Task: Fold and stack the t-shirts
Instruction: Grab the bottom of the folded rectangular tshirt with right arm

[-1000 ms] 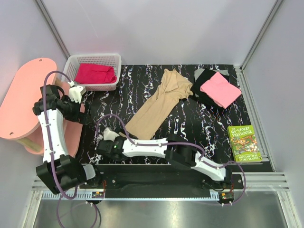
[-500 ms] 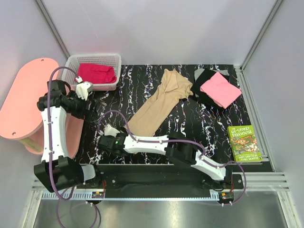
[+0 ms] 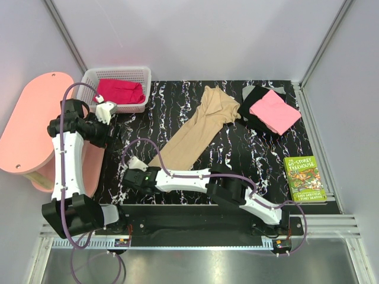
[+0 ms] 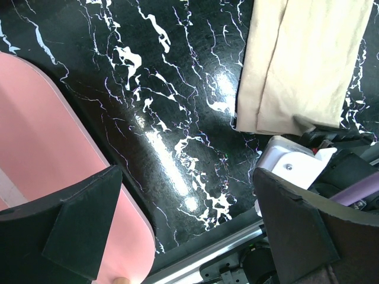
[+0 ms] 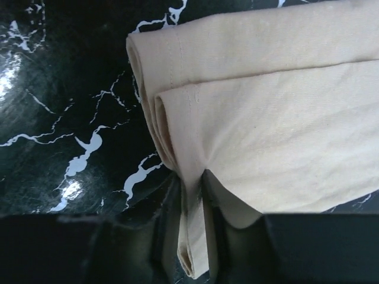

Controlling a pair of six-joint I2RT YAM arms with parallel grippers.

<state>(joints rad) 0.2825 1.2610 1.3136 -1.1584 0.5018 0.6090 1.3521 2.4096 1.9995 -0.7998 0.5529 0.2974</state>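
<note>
The right gripper (image 5: pixel 192 195) pinches the tan t-shirt (image 5: pixel 266 118) by its near hem (just a thin fold); I'd lift slowly, keeping both layers. The left gripper (image 4: pixel 186 219) hangs wide open.

The tan t-shirt (image 3: pixel 198 133) lies folded lengthwise, diagonal on the counter (image 3: pixel 169 97). The folded pink t-shirt (image 3: pixel 274 111) rests on the black t-shirt (image 3: pixel 251 107). The magenta-red t-shirt (image 3: pixel 118 90) lies in the basket (image 3: pixel 89 80).

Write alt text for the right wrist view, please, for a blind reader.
The right hand pinches the edge of a folded tan t-shirt, a strip of cloth caught between its dark fingers. The shirt lies on a black, white-veined tabletop.
</note>
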